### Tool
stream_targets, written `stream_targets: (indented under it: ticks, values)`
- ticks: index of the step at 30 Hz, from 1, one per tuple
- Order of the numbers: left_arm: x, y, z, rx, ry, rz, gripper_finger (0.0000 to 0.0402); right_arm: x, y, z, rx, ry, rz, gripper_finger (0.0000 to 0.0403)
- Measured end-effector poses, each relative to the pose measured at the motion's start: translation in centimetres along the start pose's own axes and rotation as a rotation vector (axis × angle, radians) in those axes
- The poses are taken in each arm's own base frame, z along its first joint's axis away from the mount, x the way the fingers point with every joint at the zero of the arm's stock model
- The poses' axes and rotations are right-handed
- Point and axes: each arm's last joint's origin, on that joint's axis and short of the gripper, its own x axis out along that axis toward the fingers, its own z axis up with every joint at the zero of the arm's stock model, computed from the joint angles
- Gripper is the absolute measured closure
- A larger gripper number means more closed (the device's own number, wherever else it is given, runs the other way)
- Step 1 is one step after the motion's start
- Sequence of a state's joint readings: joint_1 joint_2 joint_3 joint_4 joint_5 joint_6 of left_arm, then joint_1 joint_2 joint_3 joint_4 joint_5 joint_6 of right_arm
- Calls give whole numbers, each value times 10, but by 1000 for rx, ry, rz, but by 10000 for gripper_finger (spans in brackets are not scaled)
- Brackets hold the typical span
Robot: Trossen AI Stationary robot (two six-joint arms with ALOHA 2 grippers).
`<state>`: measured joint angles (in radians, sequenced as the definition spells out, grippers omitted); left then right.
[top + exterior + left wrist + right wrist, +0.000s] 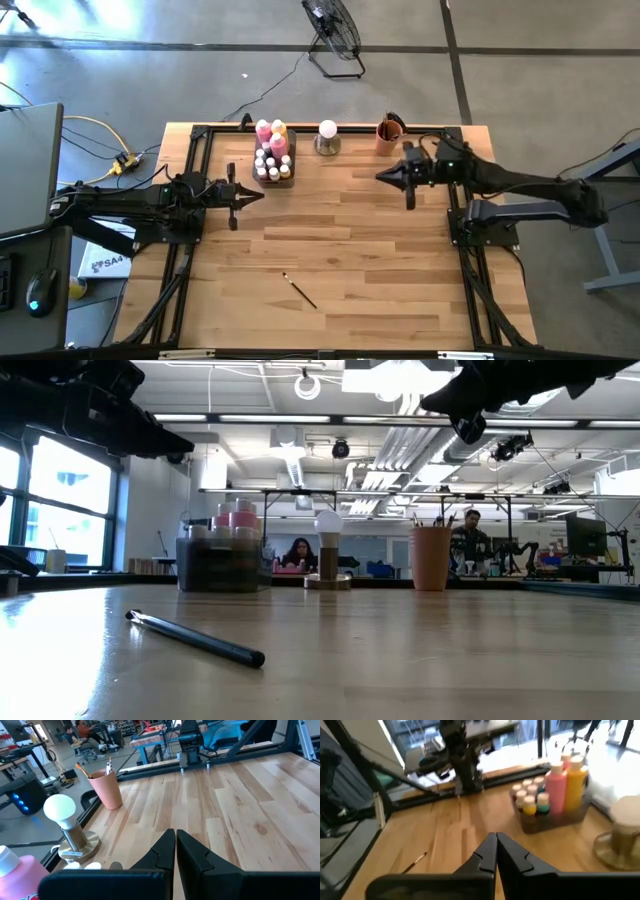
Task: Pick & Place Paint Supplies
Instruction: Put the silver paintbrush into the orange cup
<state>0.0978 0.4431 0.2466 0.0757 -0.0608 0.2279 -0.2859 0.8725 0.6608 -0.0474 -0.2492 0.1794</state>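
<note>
Pink (pixel 264 133) and yellow (pixel 279 135) paint bottles and several tiny white-capped ones (pixel 268 168) stand in a grey tray (pixel 287 182) at the table's far side; the right wrist view shows them too (pixel 555 782). One thin dark-handled paintbrush (pixel 299 290) lies flat on the wood near the front, also in the low view (pixel 195 638). More brushes stick up out of the orange cup (pixel 389 135). My left gripper (pixel 258 194) hovers shut, empty, right of its base. My right gripper (pixel 380 176) hangs shut, empty, above the table, in front of the cup.
A white ball on a metal base (pixel 327 138) stands between tray and cup. Black frame rails (pixel 200 150) run along the table's far, left and right sides. Bare wood (pixel 340 240) spreads across the table's middle and front.
</note>
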Motion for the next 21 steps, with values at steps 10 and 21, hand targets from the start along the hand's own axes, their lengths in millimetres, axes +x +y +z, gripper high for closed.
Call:
stream_targets:
  ticks: [10, 21]
  values:
    - [0, 0, 0, -1, 1, 0, 389, -26, -15, -16, -85, -111, -28, 401]
    - [0, 0, 0, -1, 2, -1, 389, -23, -19, -52, 27, -98, 4, 401]
